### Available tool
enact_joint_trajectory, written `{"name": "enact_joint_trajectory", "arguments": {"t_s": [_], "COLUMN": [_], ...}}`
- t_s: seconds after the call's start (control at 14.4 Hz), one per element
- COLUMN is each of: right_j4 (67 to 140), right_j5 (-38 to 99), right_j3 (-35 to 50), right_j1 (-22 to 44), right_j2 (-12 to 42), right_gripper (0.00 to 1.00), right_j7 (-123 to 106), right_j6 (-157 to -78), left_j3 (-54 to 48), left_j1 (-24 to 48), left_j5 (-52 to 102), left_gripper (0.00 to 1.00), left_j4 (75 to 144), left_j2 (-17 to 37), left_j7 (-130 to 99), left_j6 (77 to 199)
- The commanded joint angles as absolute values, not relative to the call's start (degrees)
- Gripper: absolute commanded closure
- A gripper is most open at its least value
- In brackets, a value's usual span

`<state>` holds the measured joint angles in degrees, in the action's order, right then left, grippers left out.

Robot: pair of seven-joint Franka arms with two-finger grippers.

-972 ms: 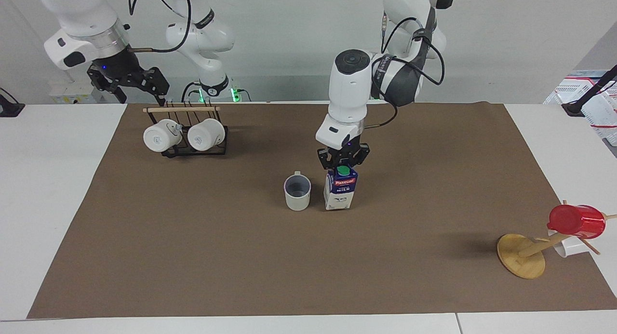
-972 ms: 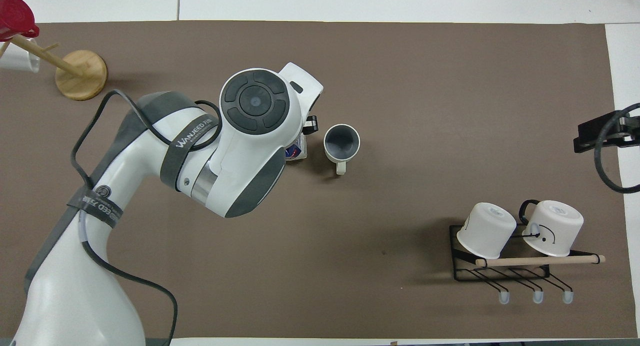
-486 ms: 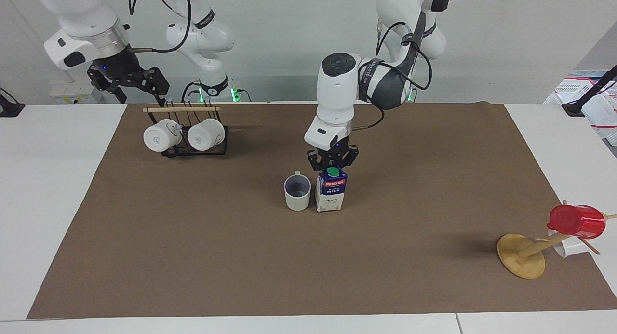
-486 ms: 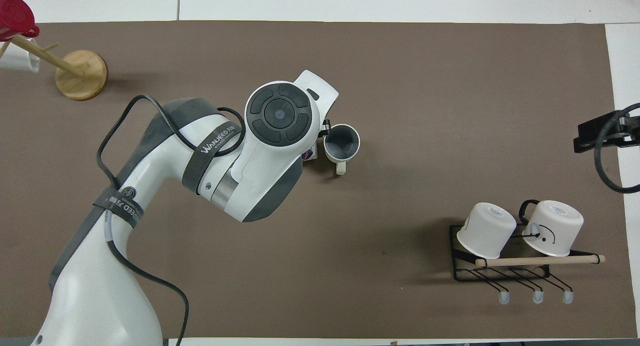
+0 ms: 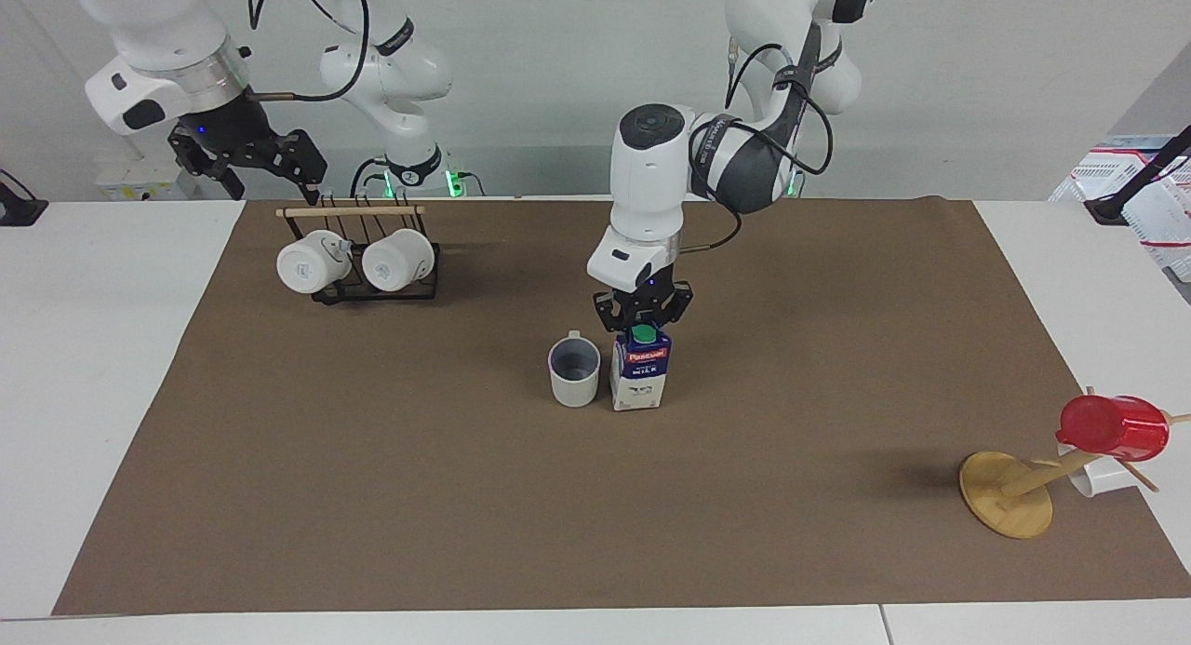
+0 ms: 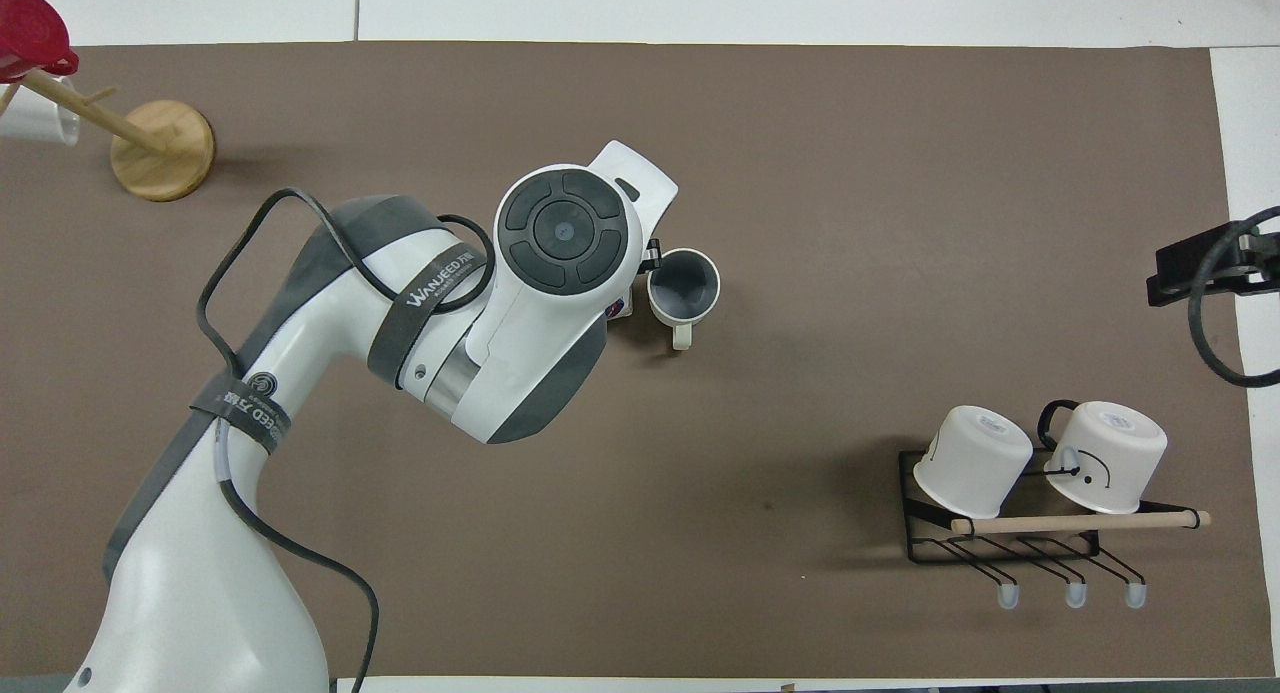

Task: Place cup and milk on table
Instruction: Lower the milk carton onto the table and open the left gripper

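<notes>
A: Milk [image 5: 640, 378] position?
B: Upright on the tabletop [image 5: 372, 496], just beside the cup [image 5: 574, 371]. Left claw [image 5: 642, 321] clamps its top.
A: Right claw [image 5: 249, 161]?
B: Parted, empty, waiting above the mug rack [image 5: 368, 263].

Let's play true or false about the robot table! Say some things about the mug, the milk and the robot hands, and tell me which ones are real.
1. The milk carton stands upright on the brown mat, right beside the cup. True.
2. The cup lies tipped on its side. False: it stands upright, its opening facing up.
3. The left gripper is at the top of the milk carton, around its green cap. True.
4. The right gripper holds one of the white mugs on the black rack. False: it waits up in the air above the rack, holding nothing.
5. The red cup sits on the mat beside the milk. False: it hangs on the wooden stand at the left arm's end.
</notes>
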<state>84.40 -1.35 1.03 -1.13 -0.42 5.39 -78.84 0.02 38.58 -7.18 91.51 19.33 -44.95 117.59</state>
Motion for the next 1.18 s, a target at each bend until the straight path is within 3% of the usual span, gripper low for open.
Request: {"name": "enact_joint_trajectory", "arguments": {"t_s": [0.0,0.07,0.21,0.83,1.11], "right_j4": [85.17,85.17,86.30,87.10,87.10], "right_j5": [-1.06,-1.05,-1.05,-1.05,-1.05], "right_j3": [1.23,1.32,1.32,1.32,1.32], "right_j1": [-1.67,-1.06,-1.14,-1.58,-1.58], "right_j2": [-1.23,-1.06,-1.14,-1.23,-1.23], "right_gripper": [0.00,0.00,0.00,0.00,0.00], "right_j7": [4.04,3.96,4.04,5.10,5.10], "right_j6": [-79.62,-81.20,-84.19,-84.11,-84.11], "left_j3": [0.70,0.70,0.70,1.05,0.97], "left_j1": [39.37,39.37,39.37,38.59,31.57], "left_j5": [-8.61,-8.61,-8.61,-5.73,-4.23], "left_gripper": [1.00,0.79,0.00,0.00,0.00], "left_j4": [92.02,92.02,92.02,91.41,94.91], "left_j2": [19.69,19.69,19.60,14.24,9.95], "left_j7": [-46.06,-46.05,-45.79,-45.62,-38.79], "left_j6": [119.00,119.00,119.00,116.99,113.91]}}
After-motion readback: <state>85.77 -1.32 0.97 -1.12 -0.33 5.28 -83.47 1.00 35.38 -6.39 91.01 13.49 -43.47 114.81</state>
